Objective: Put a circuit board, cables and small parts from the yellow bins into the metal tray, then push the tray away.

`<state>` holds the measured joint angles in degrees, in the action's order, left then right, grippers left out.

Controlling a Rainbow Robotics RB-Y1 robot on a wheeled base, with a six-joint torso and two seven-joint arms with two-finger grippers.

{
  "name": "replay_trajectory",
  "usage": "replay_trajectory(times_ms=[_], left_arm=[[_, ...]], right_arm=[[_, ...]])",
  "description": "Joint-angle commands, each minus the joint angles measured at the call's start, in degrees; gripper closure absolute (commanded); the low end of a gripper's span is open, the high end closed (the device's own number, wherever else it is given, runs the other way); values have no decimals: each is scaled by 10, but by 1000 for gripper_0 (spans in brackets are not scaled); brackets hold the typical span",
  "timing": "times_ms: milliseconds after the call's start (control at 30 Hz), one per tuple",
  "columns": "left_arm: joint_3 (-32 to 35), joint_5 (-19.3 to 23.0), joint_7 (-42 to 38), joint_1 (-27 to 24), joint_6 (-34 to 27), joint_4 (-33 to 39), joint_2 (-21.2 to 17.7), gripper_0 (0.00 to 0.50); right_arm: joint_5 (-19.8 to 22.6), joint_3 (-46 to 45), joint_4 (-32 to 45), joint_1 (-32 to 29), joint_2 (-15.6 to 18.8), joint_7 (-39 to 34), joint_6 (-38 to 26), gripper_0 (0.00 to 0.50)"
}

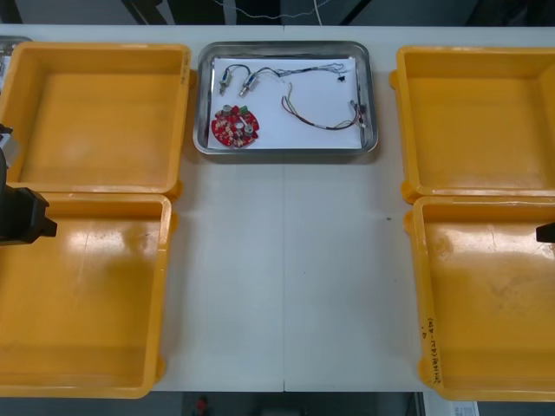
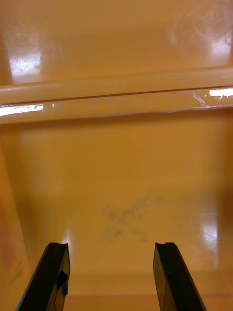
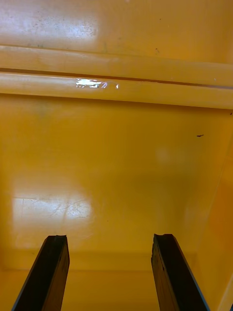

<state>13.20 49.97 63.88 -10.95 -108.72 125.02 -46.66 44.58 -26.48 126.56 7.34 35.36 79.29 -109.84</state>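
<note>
The metal tray (image 1: 371,97), white inside, stands at the far middle of the table. In it lie a round red circuit board (image 1: 235,126), a dark cable (image 1: 305,68) with small metal parts (image 1: 245,85) at its end, and a thin cable (image 1: 316,120) curled beside them. My left gripper (image 3: 109,239) is open above the floor of the near left yellow bin (image 3: 111,160), nothing between its fingers. My right gripper (image 2: 111,246) is open above the scuffed floor of the near right yellow bin (image 2: 126,184). The left arm (image 1: 22,215) and right arm (image 1: 546,232) sit at the table's sides.
Two yellow bins stand on each side: far left (image 1: 95,113), near left (image 1: 87,295), far right (image 1: 477,113), near right (image 1: 494,303). A strip of bare table (image 1: 286,277) runs between them from the tray to the front edge.
</note>
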Motion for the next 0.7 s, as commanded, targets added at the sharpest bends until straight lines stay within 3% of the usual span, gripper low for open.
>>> replay_trajectory(times_ms=[33, 700], left_arm=[[17, 4, 50, 9, 4, 15, -24, 0], [17, 4, 50, 9, 4, 15, -24, 0]], right_arm=[[4, -6, 5, -11, 12, -17, -2, 0], [4, -6, 5, -11, 12, -17, -2, 0]])
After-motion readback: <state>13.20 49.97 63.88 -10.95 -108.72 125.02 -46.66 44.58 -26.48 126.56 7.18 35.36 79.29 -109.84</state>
